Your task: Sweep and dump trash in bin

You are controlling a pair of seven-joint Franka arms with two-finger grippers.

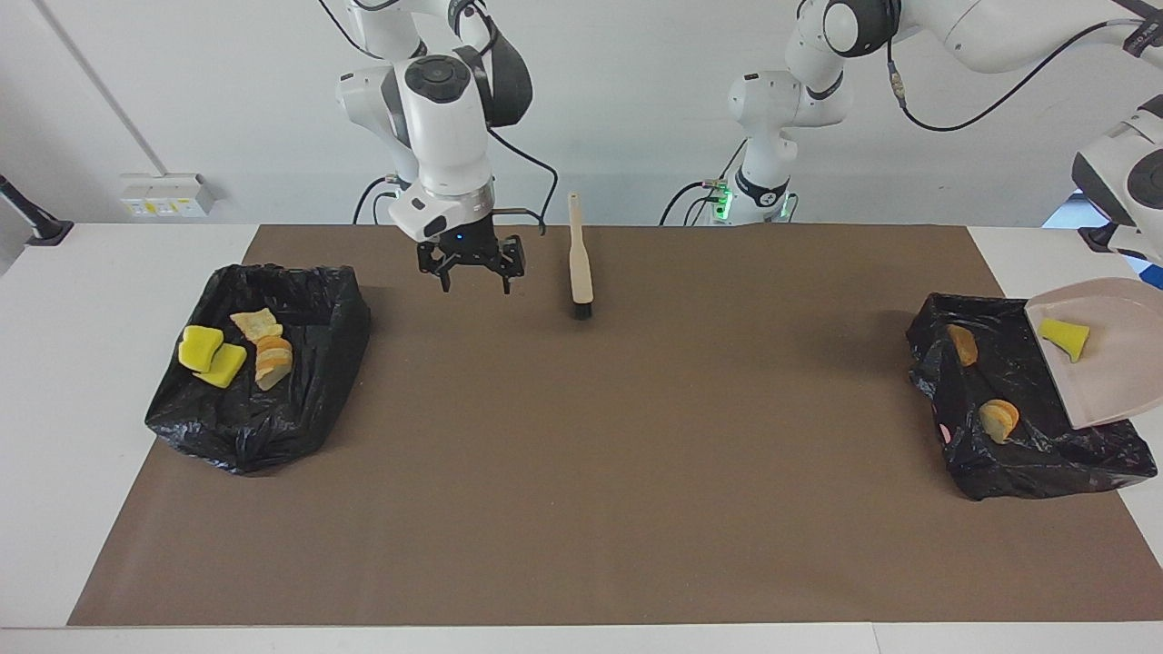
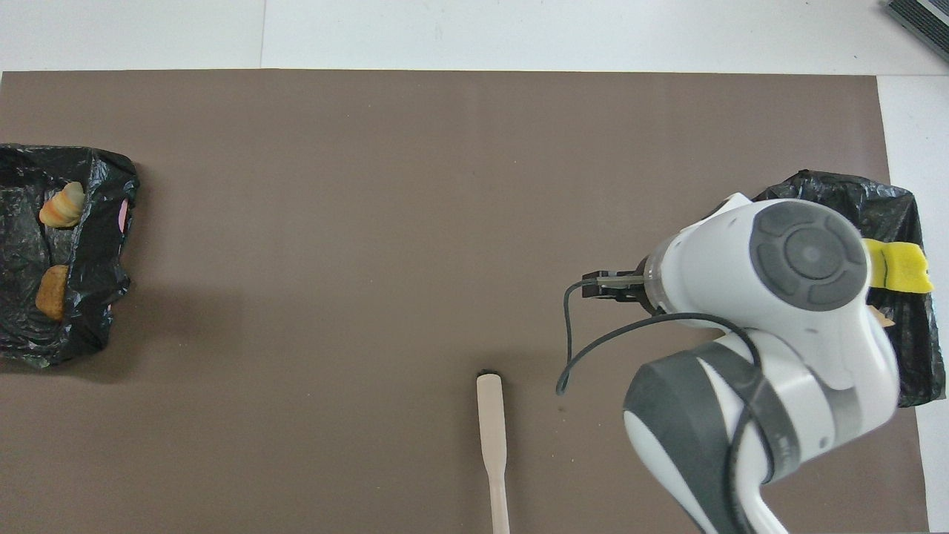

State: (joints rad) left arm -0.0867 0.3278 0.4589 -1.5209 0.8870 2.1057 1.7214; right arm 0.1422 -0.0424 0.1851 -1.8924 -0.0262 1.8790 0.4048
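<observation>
Over the bin [image 1: 1027, 459] at the left arm's end of the table, the beige dustpan [image 1: 1104, 381] hangs tilted with one yellow piece of trash [image 1: 1065, 336] on it. Its handle and my left gripper lie outside both views. Two brown lumps [image 1: 962, 344] [image 1: 998, 420] lie in that bin [image 2: 96, 245], and the overhead view shows them [image 2: 63, 206] [image 2: 51, 292] too. My right gripper [image 1: 471, 277] hangs open and empty over the mat, between the hand brush [image 1: 580, 268] and the second bin [image 1: 273, 427].
The second black-lined bin at the right arm's end holds yellow chunks [image 1: 211, 356] and bread pieces [image 1: 271, 359]. The brush [image 2: 492, 437] lies flat on the brown mat [image 1: 581, 472] near the robots. In the overhead view my right arm covers part of that bin [image 2: 838, 196].
</observation>
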